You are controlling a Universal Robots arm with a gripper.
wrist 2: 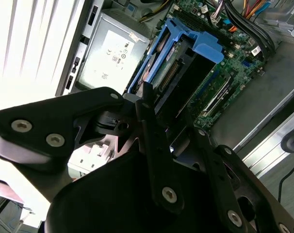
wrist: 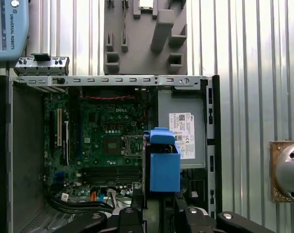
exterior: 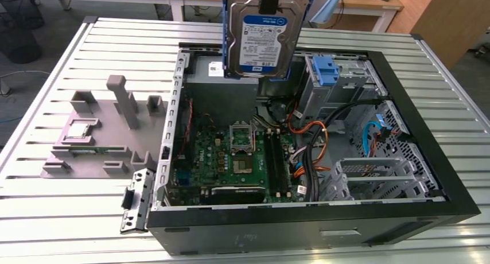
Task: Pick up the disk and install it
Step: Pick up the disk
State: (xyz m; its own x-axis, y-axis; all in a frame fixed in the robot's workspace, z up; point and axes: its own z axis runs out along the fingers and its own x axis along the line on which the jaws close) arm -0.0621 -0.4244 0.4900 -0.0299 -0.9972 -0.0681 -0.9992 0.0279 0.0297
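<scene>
Disk (exterior: 260,40), exterior view: hangs upright above the open computer case (exterior: 306,226), with the gripper (exterior: 268,3) clamped on its top end. Judged dense, rigid and shock-sensitive; the smooth metal may slip, so the bracket sides are the safer hold.

Second wrist view: fingers (wrist 2: 146,103) pinch the blue carrier bracket (wrist 2: 186,36).

First wrist view: power supply (wrist: 183,136) and cables (wrist: 74,204) crowd the space beneath.

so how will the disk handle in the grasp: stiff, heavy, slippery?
Likely rigid: the disk is a metal-cased block hanging straight from the end effector. Probably dense for its size. Its blue carrier bracket looks like thin plastic and may flex, and the disk's smooth faces could slip under a light pinch.
</scene>
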